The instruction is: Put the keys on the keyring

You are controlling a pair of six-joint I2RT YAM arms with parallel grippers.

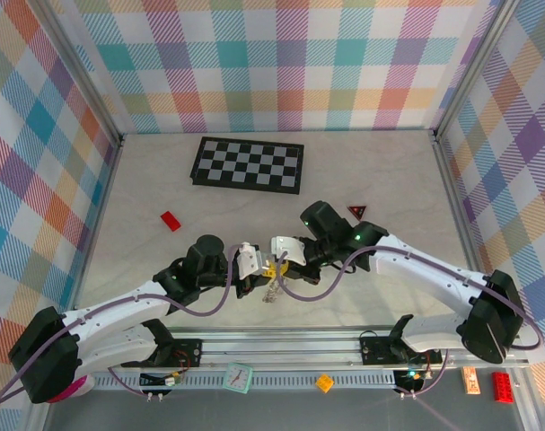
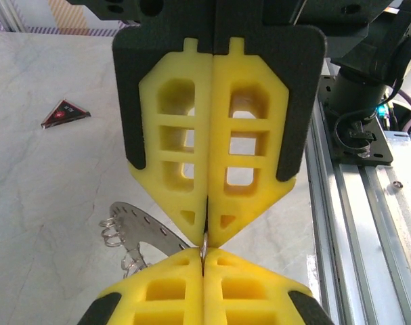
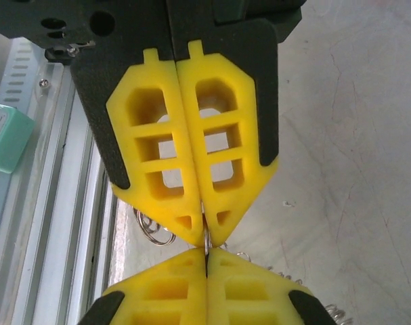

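Surface point(image 1: 389, 180): pale marbled top; both arms reach in from its near edge and meet just ahead of the rail.
Checkerboard point(image 1: 248, 164): black and white, flat at the far side, well apart from the hands.
Left hand point(image 2: 206, 231): yellow fingers pressed flat together with no gap, their tips nipping a thin sliver of metal.
Right hand point(image 3: 206, 233): fingers also pressed together, tip to tip against the left hand, pinching the same sliver from the other side.
Sliver: seen edge-on between the two pairs of tips; it looks like the keyring's rim, though too little shows to be sure.
Keyring point(image 2: 147, 227): flat grey perforated plate, tilted, running from the meeting tips out to one side; in the top view it hangs just below the joined hands.
Wire loops point(image 2: 112, 233): bunched along the ring's outer rim.
Red brick point(image 1: 170, 221): on the surface left of the hands, apart.
Red triangle point(image 2: 65, 113): lying flat, beyond the right hand.
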